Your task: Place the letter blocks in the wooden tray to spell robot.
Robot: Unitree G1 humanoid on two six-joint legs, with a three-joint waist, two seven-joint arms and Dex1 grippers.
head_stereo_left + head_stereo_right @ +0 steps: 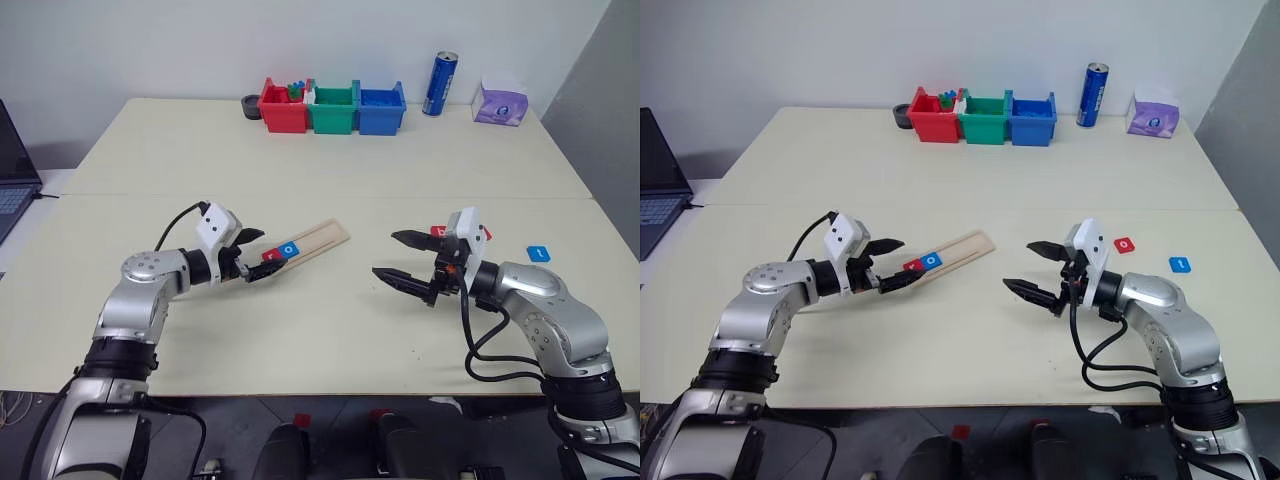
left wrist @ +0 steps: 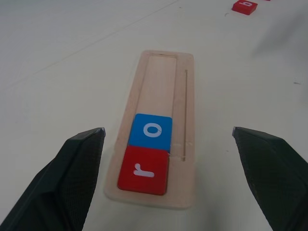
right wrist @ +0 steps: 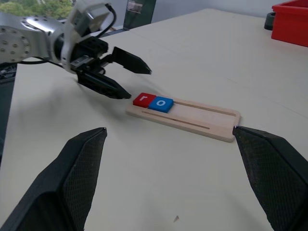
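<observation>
L gripper (image 1: 888, 262) jaws spread, empty, at near end of wooden tray (image 1: 962, 246), R gripper (image 1: 1036, 268) jaws spread, empty, mid-table, 2 letter blocks in tray: red r (image 2: 144, 169), blue o (image 2: 152, 131), 3 loose blocks on right side: 2 red (image 1: 1124, 244), 1 blue (image 1: 1180, 264), 3 bins (image 1: 985, 117) + can (image 1: 1096, 95) at far edge.

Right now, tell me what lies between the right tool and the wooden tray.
Nothing: in the right wrist view, only bare tabletop separates the open right tool from the wooden tray.
</observation>
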